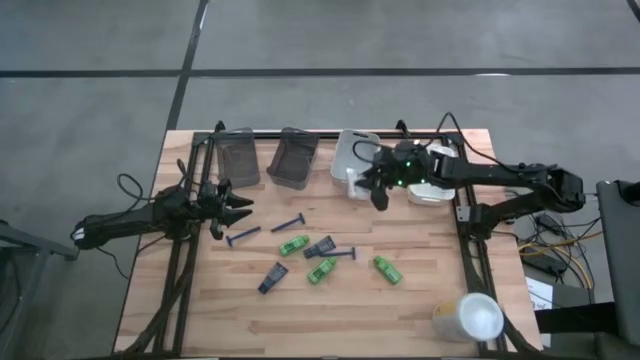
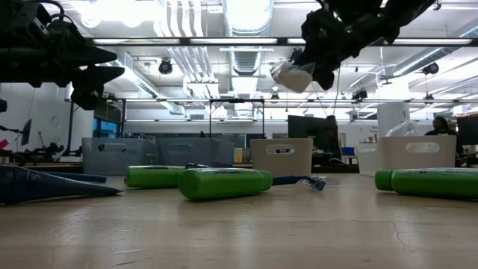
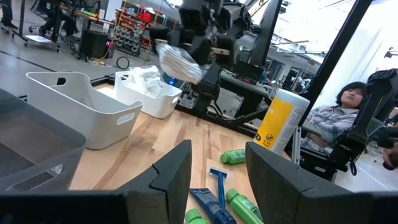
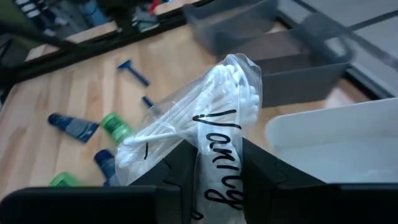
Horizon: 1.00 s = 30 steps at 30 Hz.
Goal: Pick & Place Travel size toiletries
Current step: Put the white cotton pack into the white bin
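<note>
Three green packs [image 1: 293,245], razors [image 1: 289,224] and tubes [image 1: 272,277] below the bins [image 1: 292,158].

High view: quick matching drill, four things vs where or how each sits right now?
Things:
1. clear packet of cotton swabs
2. left gripper
3. large white cup
4. blue razor

States:
A. lying flat on the bare wood
B. empty, jaws apart, above the table's left side
C. pinched in the right gripper, off the table
D. standing near the table's front right corner

Pairs: 1-C, 2-B, 3-D, 4-A
</note>
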### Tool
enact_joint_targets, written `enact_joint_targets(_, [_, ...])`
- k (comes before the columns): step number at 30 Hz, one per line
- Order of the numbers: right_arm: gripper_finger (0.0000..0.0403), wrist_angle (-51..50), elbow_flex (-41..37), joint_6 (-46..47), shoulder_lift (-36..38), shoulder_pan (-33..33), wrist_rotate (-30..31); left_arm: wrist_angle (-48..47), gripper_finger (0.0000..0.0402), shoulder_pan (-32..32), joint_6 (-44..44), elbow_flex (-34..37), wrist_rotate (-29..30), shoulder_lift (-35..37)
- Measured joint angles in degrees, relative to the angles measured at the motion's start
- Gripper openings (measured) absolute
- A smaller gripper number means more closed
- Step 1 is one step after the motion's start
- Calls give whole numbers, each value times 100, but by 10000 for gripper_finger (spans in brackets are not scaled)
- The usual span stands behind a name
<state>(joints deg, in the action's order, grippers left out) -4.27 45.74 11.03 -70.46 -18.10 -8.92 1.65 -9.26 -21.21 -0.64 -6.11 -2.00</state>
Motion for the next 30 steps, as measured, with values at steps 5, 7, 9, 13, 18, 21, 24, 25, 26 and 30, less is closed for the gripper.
enact_joint_targets(5, [81, -268, -2, 0, 236, -392, 8, 0, 156, 0, 0, 0, 0, 0])
enact_joint_targets(7, [73, -463, -4, 1, 357, -535, 56, 0, 156, 0, 1, 0, 0, 0])
enact_joint_targets(9, [64, -732, -8, 1, 515, -658, 248, 0, 156, 0, 0, 0, 0, 0])
enact_joint_targets(13, [54, -1377, -15, 71, 884, -879, 729, 0, 156, 2, 0, 1, 0, -1])
enact_joint_targets(18, [60, -2383, -30, 210, 1395, -1139, 1313, 0, 156, 2, 0, 1, 1, 0])
enact_joint_targets(21, [69, -3073, -31, 211, 1710, -1256, 1738, 0, 156, 2, 0, 0, 2, 0])
enact_joint_targets(24, [75, -3800, -33, 212, 1963, -1300, 2222, 2, 156, 2, 0, 0, 0, 0])
enact_joint_targets(25, [77, -4038, -33, 210, 2028, -1302, 2376, 2, 156, 2, 0, 0, 0, 0])
enact_joint_targets(26, [78, -4258, -35, 212, 2079, -1311, 2504, 0, 156, 2, 0, 0, 1, 0])
enact_joint_targets(30, [81, -4947, -48, 211, 2205, -1382, 2901, 0, 156, 2, 0, 0, 0, -2])
